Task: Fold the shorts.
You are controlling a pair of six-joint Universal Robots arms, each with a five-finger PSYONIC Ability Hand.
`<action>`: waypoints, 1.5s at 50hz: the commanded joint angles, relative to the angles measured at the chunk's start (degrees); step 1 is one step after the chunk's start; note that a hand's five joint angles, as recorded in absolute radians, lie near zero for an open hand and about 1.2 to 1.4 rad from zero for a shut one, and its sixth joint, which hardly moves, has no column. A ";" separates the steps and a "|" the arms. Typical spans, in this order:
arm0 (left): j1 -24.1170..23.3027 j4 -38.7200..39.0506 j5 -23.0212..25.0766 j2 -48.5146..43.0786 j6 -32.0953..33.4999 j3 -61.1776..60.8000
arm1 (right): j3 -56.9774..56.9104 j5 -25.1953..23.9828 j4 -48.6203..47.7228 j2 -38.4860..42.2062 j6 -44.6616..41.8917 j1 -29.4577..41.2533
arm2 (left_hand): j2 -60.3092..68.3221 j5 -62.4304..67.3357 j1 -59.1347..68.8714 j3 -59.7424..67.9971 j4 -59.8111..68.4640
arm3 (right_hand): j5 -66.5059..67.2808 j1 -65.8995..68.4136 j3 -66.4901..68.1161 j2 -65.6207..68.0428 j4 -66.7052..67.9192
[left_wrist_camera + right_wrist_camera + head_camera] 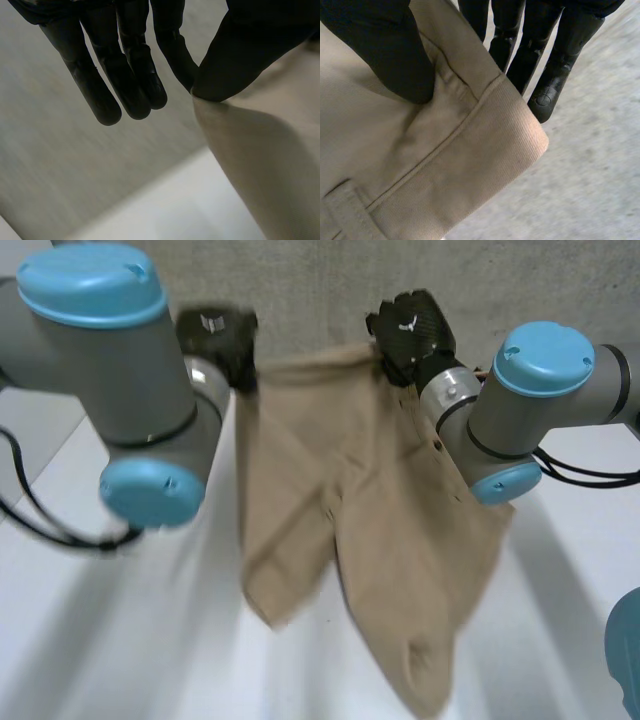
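Tan shorts [350, 510] hang in the air above the white table [120, 640], held by the waistband with both legs dangling down. My left hand [222, 340] pinches one waistband corner; in the left wrist view its thumb [240, 55] presses the cloth [265, 165] against a finger. My right hand [412, 332] holds the other waistband corner. In the right wrist view the thumb [385, 50] lies on the tan waistband [470, 150] with the fingers [550, 75] behind the cloth.
A grey concrete wall [320, 290] stands behind the table. The two arms [120, 370] frame the hanging shorts, the right arm [540, 400] close beside the cloth. White table surface lies under the shorts' legs.
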 commanded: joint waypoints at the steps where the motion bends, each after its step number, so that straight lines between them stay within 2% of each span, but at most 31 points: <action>1: 0.89 14.51 -0.30 -10.51 8.97 10.50 | -4.22 3.73 -1.94 6.01 -0.67 1.81 | 11.39 13.57 16.01 11.83 11.61 | 18.28 22.91 13.31 12.36 11.45; 2: 0.89 16.09 -0.30 -12.96 9.58 11.03 | -4.66 4.60 -1.86 6.71 -0.93 1.81 | 7.58 9.76 12.20 8.02 7.80 | 18.28 22.91 13.31 12.36 11.45; 3: 0.89 16.54 -0.13 -13.85 9.76 11.12 | -5.36 6.09 -1.85 7.94 -1.54 1.81 | -1.45 0.73 3.17 -1.01 -1.23 | 1.68 6.32 -3.29 -4.23 -5.14; 4: 0.89 16.89 -0.04 -14.82 9.85 11.12 | -5.54 6.71 -1.85 8.38 -1.90 1.81 | -15.69 -13.52 -11.07 -15.26 -15.47 | -24.96 -20.33 -29.93 -30.87 -31.79; 5: 0.80 17.42 0.22 -16.74 10.03 11.12 | -5.89 7.59 -1.85 9.34 -2.68 1.81 | -51.14 -48.97 -46.52 -50.70 -50.92 | -51.72 -47.09 -56.69 -57.64 -58.55; 6: 0.89 17.59 0.31 -17.63 10.03 11.12 | -5.98 8.12 -1.94 9.61 -3.13 1.81 | -58.61 -56.43 -53.99 -58.17 -58.39 | -51.72 -47.09 -56.69 -57.64 -58.55; 13: 0.98 18.30 -0.48 -20.02 9.85 10.50 | -5.10 9.45 -1.77 7.69 -3.57 1.81 | -58.61 -56.43 -53.99 -58.17 -58.39 | -51.72 -47.09 -56.69 -57.64 -58.55; 18: 0.54 17.43 -2.40 -17.40 9.85 7.97 | -1.50 8.57 -1.24 3.47 -3.48 1.02 | -58.61 -56.43 -53.99 -58.17 -58.39 | -51.72 -47.09 -56.69 -57.64 -58.55; 22: -0.34 14.97 -5.83 -10.36 9.50 1.29 | 5.25 5.24 1.48 -2.32 -3.39 -0.91 | -58.61 -56.43 -53.99 -58.17 -58.39 | -51.72 -47.09 -56.69 -57.64 -58.55; 28: -3.58 12.33 -6.80 -0.43 7.66 -11.36 | 13.87 -0.48 6.40 -8.39 -3.57 -5.30 | -56.88 -54.71 -52.26 -56.45 -56.66 | -51.72 -47.09 -56.69 -57.64 -58.55; 32: -6.66 10.13 -6.89 5.55 2.40 -19.80 | 18.36 -5.84 10.79 -10.68 -3.74 -8.20 | -55.37 -53.20 -50.75 -54.93 -55.15 | -51.72 -47.09 -56.69 -57.64 -58.55; 35: -8.86 7.23 -6.98 9.07 -3.93 -24.64 | 20.91 -9.88 13.43 -11.39 -4.10 -10.93 | -55.36 -53.19 -50.75 -54.93 -55.15 | -51.72 -47.09 -56.69 -57.64 -58.55; 38: -10.88 3.37 -6.98 10.92 -10.78 -27.46 | 22.06 -13.40 15.28 -11.13 -4.53 -13.57 | -55.20 -53.02 -50.58 -54.76 -54.98 | -49.32 -44.68 -54.29 -55.23 -56.14; 41: -13.08 -0.94 -6.98 11.01 -18.16 -29.04 | 22.23 -15.94 15.55 -10.16 -6.81 -14.97 | -55.03 -52.86 -50.41 -54.59 -54.81 | -36.55 -31.92 -41.52 -42.46 -43.38; 48: -17.73 -10.95 -7.68 6.98 -33.71 -29.40 | 20.92 -20.43 15.37 -5.07 -17.43 -18.13 | -56.37 -54.20 -51.75 -55.94 -56.15 | -34.82 -30.18 -39.79 -40.73 -41.64; 52: -20.10 -13.33 -8.12 4.16 -39.70 -28.61 | 19.25 -22.19 15.37 -1.82 -21.84 -18.67 | -58.05 -55.88 -53.43 -57.61 -57.83 | -33.98 -29.35 -38.95 -39.89 -40.81; 58: -21.34 -12.90 -9.79 2.66 -42.79 -28.96 | 16.44 -22.99 15.20 2.76 -23.08 -18.67 | -58.06 -55.88 -53.44 -57.62 -57.84 | -28.10 -23.46 -33.07 -34.01 -34.92; 64: -21.43 -12.46 -14.27 0.20 -43.50 -28.43 | 14.33 -24.12 14.24 6.01 -22.99 -18.58 | -57.89 -55.72 -53.27 -57.45 -57.67 | -23.23 -18.59 -28.20 -29.14 -30.05; 74: -22.31 -12.37 -15.15 -2.35 -43.58 -26.50 | 14.15 -25.27 11.15 7.42 -22.47 -18.32 | -57.38 -55.21 -52.76 -56.95 -57.16 | -15.65 -11.02 -20.62 -21.57 -22.48; 75: -22.31 -12.29 -15.15 -2.52 -43.58 -26.32 | 14.15 -25.36 11.15 7.59 -22.47 -18.23 | -57.05 -54.88 -52.43 -56.62 -56.83 | -10.31 -5.68 -15.28 -16.23 -17.14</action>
